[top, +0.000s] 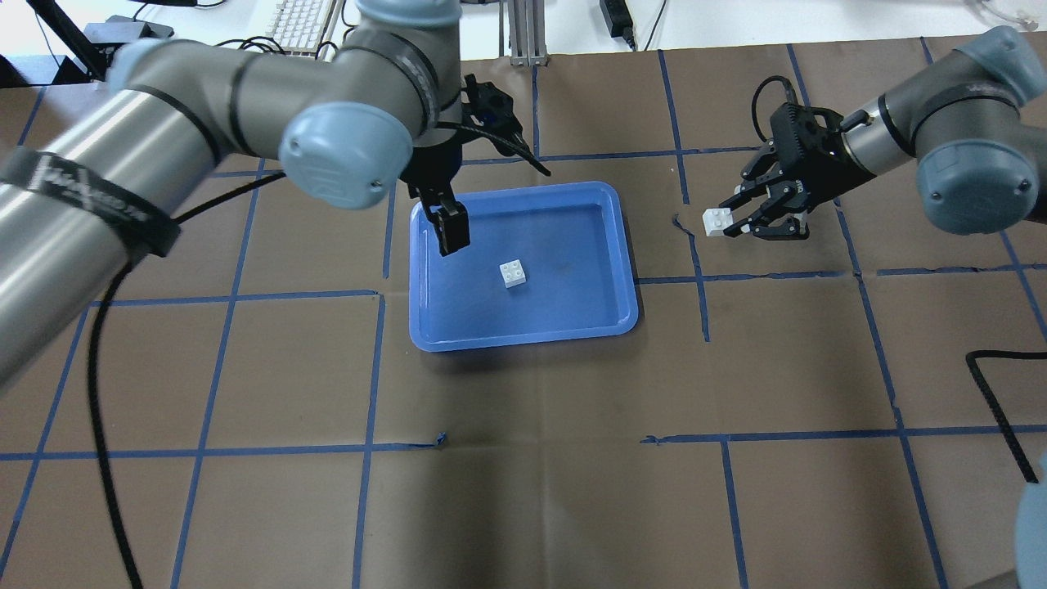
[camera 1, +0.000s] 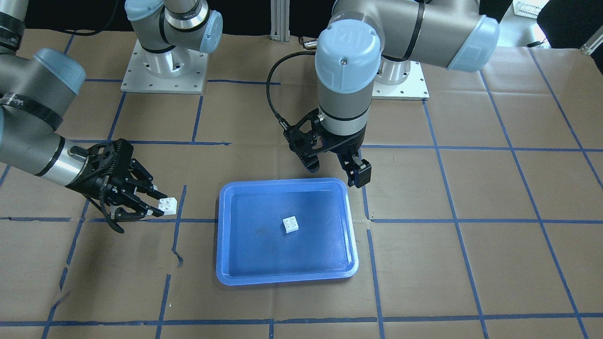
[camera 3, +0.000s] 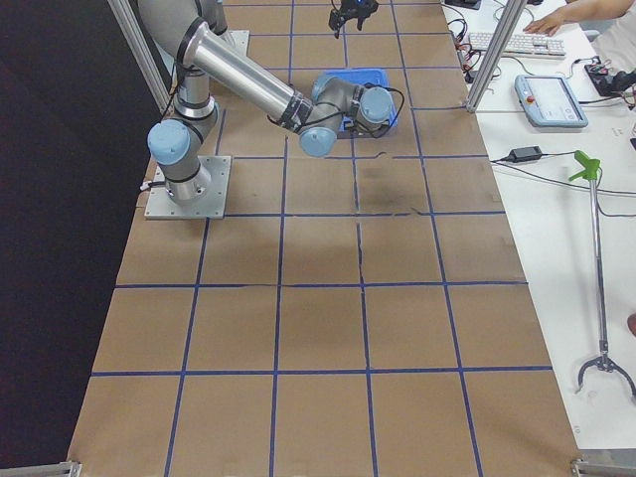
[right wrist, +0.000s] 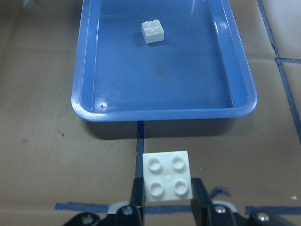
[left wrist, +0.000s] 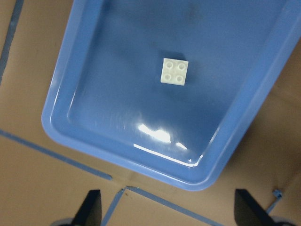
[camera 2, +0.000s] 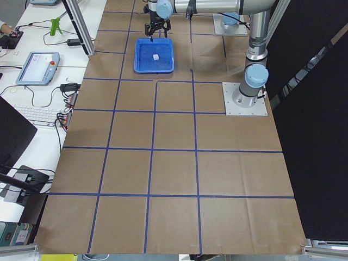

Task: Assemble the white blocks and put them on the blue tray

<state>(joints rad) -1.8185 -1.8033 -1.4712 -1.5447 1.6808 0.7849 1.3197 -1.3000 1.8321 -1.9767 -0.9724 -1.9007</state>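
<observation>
Well, right end effector [top: 727, 221] pinches a white block [top: 716, 222] near the blue tray [top: 523, 342] (left end effector [camera 1: 335, 171] spread).

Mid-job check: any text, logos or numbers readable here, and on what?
"UR": logo on the left arm's joint cap, turned sideways.
The black band on the left arm has white lettering, too blurred to read.
The blue tray and white blocks: no markings visible.
</observation>
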